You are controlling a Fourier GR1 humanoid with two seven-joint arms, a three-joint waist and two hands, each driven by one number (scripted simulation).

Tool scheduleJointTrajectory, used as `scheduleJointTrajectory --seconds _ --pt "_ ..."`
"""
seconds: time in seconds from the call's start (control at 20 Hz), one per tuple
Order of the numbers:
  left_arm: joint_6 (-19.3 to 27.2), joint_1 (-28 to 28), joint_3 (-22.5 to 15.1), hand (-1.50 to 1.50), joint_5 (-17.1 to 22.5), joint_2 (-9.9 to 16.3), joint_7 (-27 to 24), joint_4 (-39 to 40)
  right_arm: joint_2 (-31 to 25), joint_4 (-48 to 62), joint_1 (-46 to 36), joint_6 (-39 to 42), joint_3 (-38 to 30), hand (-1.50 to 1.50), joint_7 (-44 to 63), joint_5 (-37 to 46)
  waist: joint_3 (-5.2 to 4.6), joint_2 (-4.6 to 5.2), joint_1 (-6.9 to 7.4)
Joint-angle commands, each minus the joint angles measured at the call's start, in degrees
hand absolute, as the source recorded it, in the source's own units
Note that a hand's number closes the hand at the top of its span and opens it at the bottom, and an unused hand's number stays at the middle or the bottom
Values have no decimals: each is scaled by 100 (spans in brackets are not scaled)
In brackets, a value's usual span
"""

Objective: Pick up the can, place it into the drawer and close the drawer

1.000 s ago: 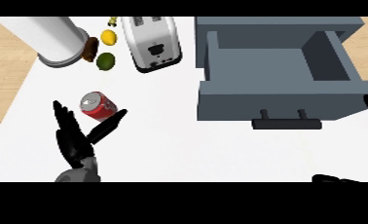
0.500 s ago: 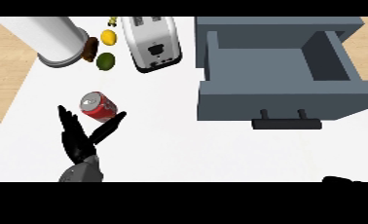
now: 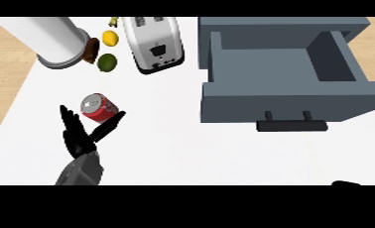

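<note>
Can (image 3: pixel 98 108) stands upright on the white worktop (image 3: pixel 176 152), sitting at about one o'clock from my left robot hand (image 3: pixel 79 140) and just beyond the fingertips. My fingers (image 3: pixel 70 123) are straight and spread, thumb (image 3: pixel 108 125) angled out toward the can's lower edge, so this robot hand is wide open and holds nothing. The can's long axis runs straight up from the worktop to where its silver top shows. Its body is red; I can read no brand or writing on it. Nothing legible on the toaster (image 3: pixel 154 43) at twelve o'clock either.

Left is clearly the nearer one. My right robot hand (image 3: pixel 348 183) barely peeks in at the five o'clock corner, and I cannot tell how its fingers stand. The open grey drawer (image 3: pixel 282 68) sits well apart, off at two to three o'clock from the can. My judgement: close around the can across its short width, then carry it right.
</note>
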Motion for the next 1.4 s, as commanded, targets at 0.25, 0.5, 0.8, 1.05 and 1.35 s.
scheduleJointTrajectory --seconds 0.25,0.5,0.8,1.05,1.35 --pt "-909 -783 14 -150 13 449 -175 1146 -127 72 -541 -171 -6 -150 250 189 -2 8 2" --pt "-1145 -1083 113 150 81 417 -498 1584 -106 -89 32 186 -327 -150 -91 -225 -2 9 -46" --pt "-1594 -1440 129 150 121 565 -507 1863 -65 -118 -103 112 -181 -150 -6 -20 -1 10 -39" --pt "-2079 -1554 -263 150 -247 387 -737 2105 4 216 -451 -93 8 -150 0 294 -6 35 -59" --pt "-3003 -1749 -1057 150 -849 8 -548 2078 -25 -95 -385 -169 -35 -150 172 357 -4 15 -54"
